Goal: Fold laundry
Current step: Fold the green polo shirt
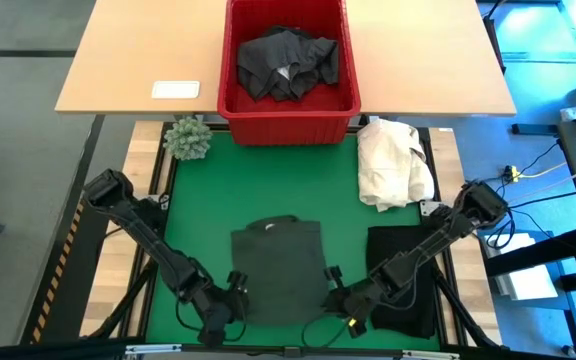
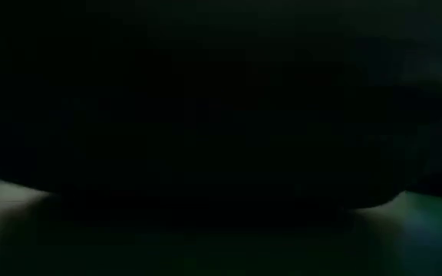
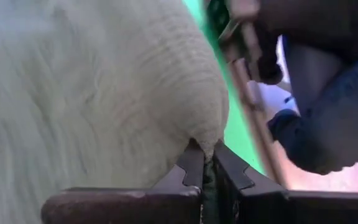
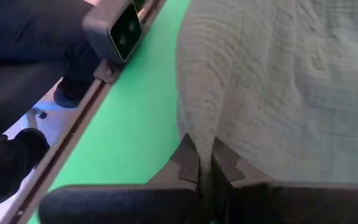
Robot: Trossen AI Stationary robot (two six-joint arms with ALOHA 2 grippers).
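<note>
A red basket [image 1: 288, 110] sits on a light wooden table [image 1: 128, 55]. A small white card [image 1: 176, 90] lies on that table too. A fuzzy green ball plant [image 1: 188, 138] sits at the green mat's [image 1: 268, 185] corner. A cream-white cloth heap [image 1: 393, 165] lies on the mat.

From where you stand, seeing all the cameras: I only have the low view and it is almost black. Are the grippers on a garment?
Observer: Yes. The left gripper is shut on the near left corner of the dark grey garment spread on the green mat.
Operator: And the right one?
Observer: The right gripper is shut on the same garment's near right corner.
Operator: Any other laundry around?
Observer: A black garment lies flat under the right arm, and another dark garment sits in the red basket.
</note>
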